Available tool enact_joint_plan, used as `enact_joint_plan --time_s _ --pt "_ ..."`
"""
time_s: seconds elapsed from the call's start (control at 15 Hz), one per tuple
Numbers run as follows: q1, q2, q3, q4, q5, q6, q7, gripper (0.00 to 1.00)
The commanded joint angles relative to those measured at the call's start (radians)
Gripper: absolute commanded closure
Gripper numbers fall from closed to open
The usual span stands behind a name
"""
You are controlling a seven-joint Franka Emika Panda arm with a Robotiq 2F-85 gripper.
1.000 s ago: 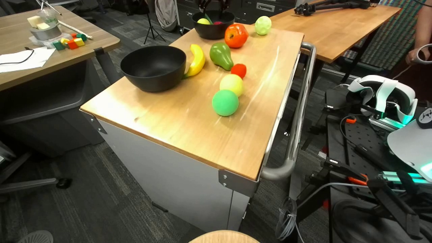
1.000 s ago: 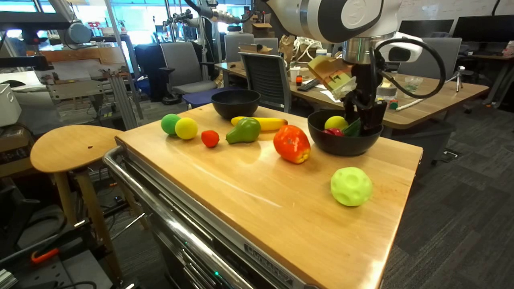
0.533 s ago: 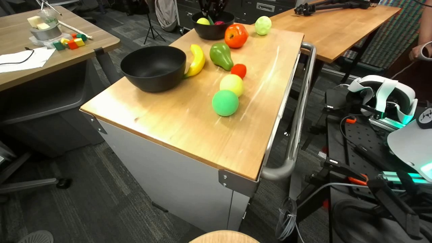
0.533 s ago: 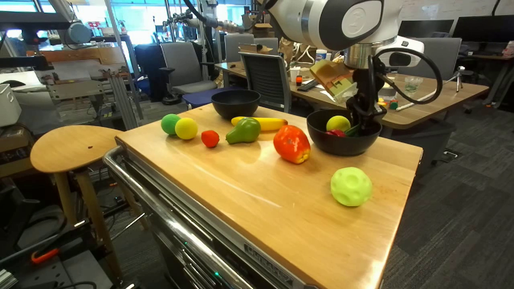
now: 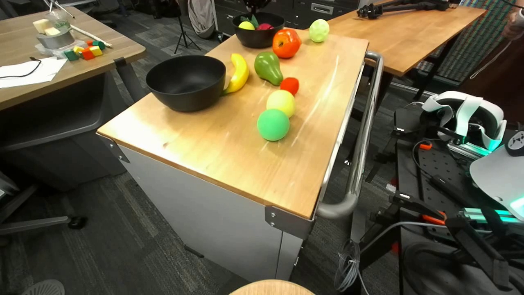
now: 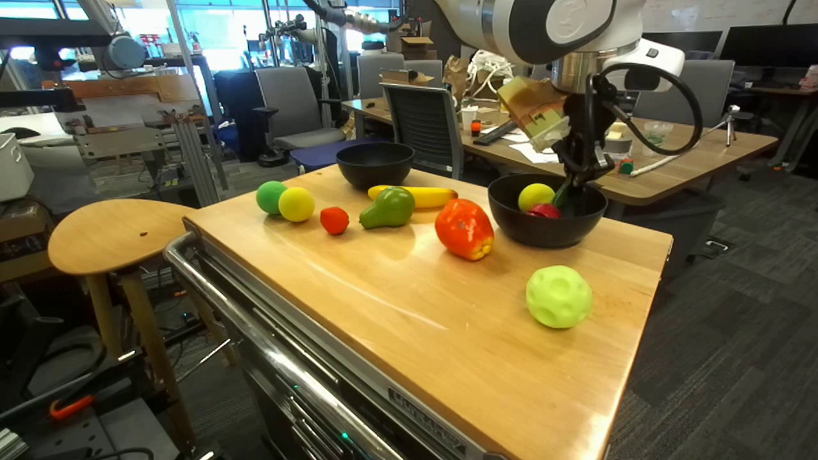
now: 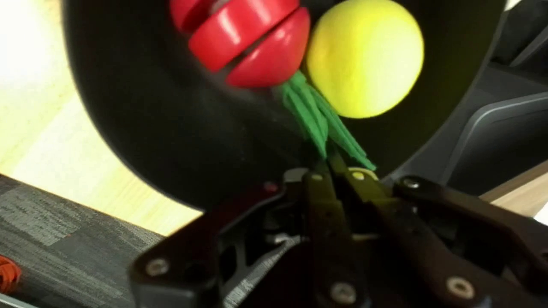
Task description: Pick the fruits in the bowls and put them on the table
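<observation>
Inside a black bowl on the counter, a yellow ball sits beside a sliced red radish, whose green leaves the tool pinches.

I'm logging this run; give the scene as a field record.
Grip: black fingers closed, apparently pinching green leaves of a glossy red sliced toy
Toy's place: inside round black bowl, beside yellow ball
On light wood table: second black bowl, yellow banana, green pear-shaped fruit, orange-red fruit, small red fruit, green ball, second yellow ball, dimpled lime ball
</observation>
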Motion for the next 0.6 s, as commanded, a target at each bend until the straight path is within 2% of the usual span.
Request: enact_joint_plan --time_s 0.0,0.27,0.53 --pt "-0.025 -0.148 0.063 -0.061 0.098 -0.088 -0.039 0.99" --pt "-0.016 -0.320 0.102 -0.156 0.192 -0.175 -0.120 0.99" --pt "0.013 -0.444 0.082 -0.256 0.197 -0.279 -0.165 0.99"
